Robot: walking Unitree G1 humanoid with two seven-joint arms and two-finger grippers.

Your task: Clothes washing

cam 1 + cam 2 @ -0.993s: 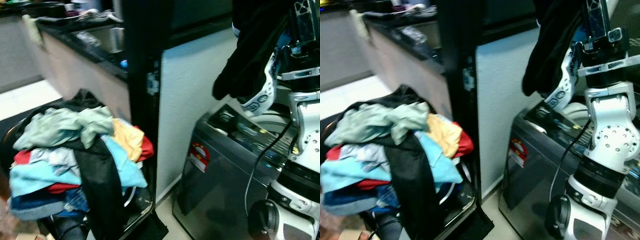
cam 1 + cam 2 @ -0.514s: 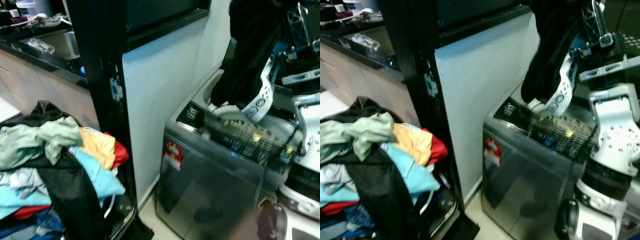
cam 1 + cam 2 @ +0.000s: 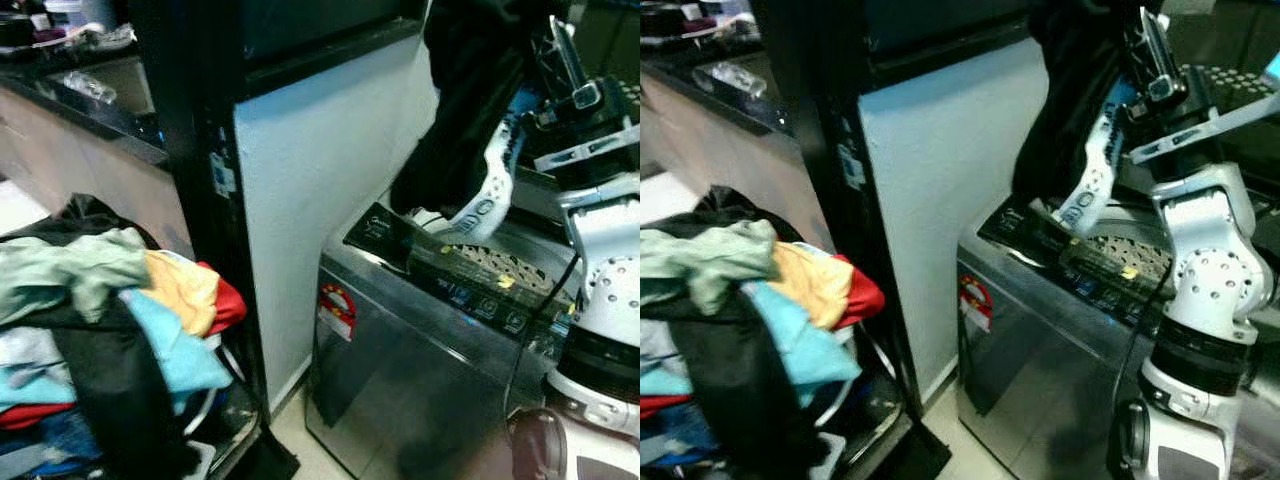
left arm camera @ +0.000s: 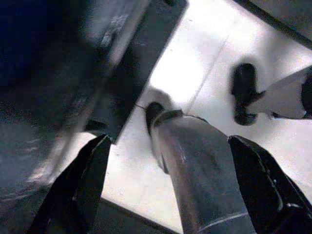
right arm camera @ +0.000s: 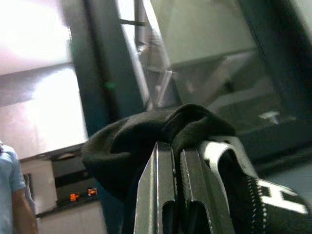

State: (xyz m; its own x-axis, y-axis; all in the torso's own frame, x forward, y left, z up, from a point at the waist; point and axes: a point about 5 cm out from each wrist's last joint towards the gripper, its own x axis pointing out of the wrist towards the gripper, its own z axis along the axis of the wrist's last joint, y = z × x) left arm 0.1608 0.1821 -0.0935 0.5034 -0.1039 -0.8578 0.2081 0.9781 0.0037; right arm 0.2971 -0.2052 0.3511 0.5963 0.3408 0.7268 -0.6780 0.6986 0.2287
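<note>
Right gripper (image 5: 173, 195) is raised high, fingers pressed together, pinching a black garment (image 3: 460, 110) with a white printed band. The garment hangs above the open top of the washer (image 3: 420, 350), beside the white wall (image 3: 310, 180). Left gripper (image 4: 165, 180) hangs low over the floor (image 4: 195, 73), fingers spread wide. A clothes pile (image 3: 100, 330) sits left of the washer.

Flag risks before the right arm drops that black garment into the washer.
1. The black garment hangs from the right gripper near the washer's front rim, its white waistband by the control panel; released here, part may drape outside the drum.
2. A black cable runs by the opening and could snag the cloth.
</note>
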